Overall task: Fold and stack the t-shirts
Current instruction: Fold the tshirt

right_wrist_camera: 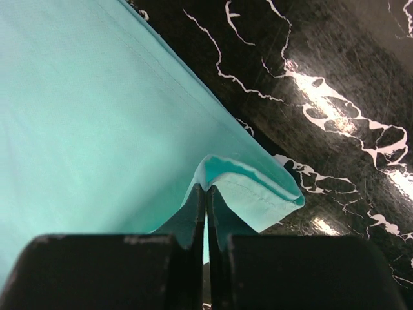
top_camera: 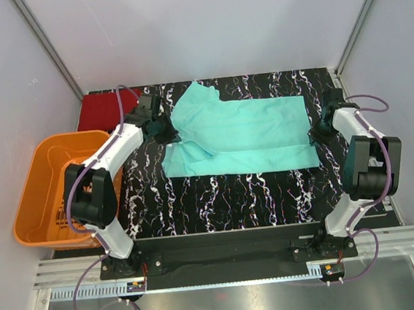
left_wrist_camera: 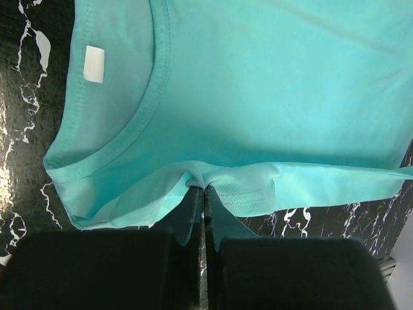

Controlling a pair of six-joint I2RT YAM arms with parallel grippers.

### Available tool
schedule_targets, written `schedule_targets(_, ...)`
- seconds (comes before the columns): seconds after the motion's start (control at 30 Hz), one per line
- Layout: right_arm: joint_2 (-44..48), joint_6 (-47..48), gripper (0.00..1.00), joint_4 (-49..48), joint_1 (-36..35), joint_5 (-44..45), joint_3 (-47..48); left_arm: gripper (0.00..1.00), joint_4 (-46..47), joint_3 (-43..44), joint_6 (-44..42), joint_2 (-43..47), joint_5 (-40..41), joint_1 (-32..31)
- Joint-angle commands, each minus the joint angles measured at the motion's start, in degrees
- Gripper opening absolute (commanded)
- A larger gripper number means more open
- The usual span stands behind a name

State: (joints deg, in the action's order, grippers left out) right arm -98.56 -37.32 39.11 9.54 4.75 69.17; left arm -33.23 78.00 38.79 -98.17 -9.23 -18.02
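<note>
Upper middle of the overhead frame: teal shirt (top_camera: 245,133) lies spread on the black marbled table (top_camera: 233,200), long side running left to right. Its left end is rumpled. One flap points toward the top of the frame and another toward the lower left. The right end is a straight edge.

My left gripper (top_camera: 167,132) sits at the shirt's left end. In the left wrist view my left gripper (left_wrist_camera: 204,192) has both fingers clenched together on a pinch of teal cloth at the shirt's edge, near the collar (left_wrist_camera: 139,123). A white label (left_wrist_camera: 94,64) shows inside the collar, upper left of that frame.

My right gripper (top_camera: 314,136) is at the shirt's right edge, near its lower right corner. In the right wrist view my right gripper (right_wrist_camera: 206,190) has its fingers pressed together on a small fold of hem, which arches over the fingertips.

Red shirt (top_camera: 103,108): upper left of the overhead frame, on the table's far left corner, apart from the teal one. I cannot tell whether it is folded.

Orange basket (top_camera: 31,194): left edge of the overhead frame, beside the table, just below the red shirt.
</note>
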Motion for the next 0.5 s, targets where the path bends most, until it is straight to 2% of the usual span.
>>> schedule_targets(0.0, -0.4, 0.5, 0.0, -1.2, 0.3, -0.7, 3.5, 0.0, 1.3, 4.1, -0.8, -1.1, -0.5, 1.1)
schedule_targets(0.47, -3.7, 0.0, 0.0, -1.7, 0.7, -0.8, 5.1, 0.0, 1.2, 10.2, -1.0, -8.3, -2.9, 1.6)
